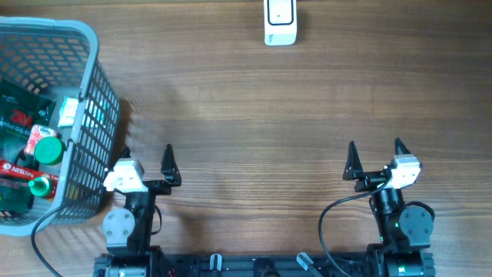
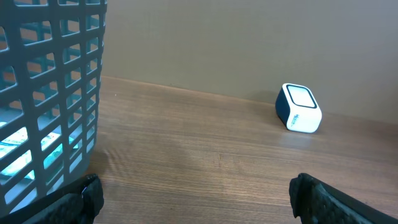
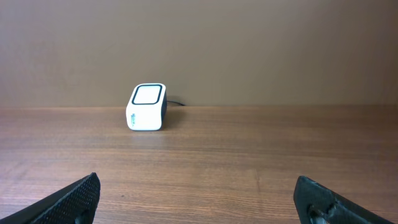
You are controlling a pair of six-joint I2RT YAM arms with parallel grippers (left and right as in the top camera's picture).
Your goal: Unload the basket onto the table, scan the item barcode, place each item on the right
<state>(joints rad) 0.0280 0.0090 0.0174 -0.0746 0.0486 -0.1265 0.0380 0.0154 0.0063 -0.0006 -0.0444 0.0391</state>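
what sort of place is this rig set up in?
Probably a mock checkout station, not a real store: a white barcode scanner at the far edge of the wooden table, a grey basket of packaged items, and robot arms, left pincer and right pincer open.

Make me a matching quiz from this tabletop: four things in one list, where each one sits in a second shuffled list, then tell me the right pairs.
Things
1. basket
2. scanner
3. green cap
4. right gripper

Places
A. far edge of the table, standing alone
B. near right, open over bare wood
C. down among the packets, behind grey mesh
D. left side, holding several items

Pairs: 1-D, 2-A, 3-C, 4-B
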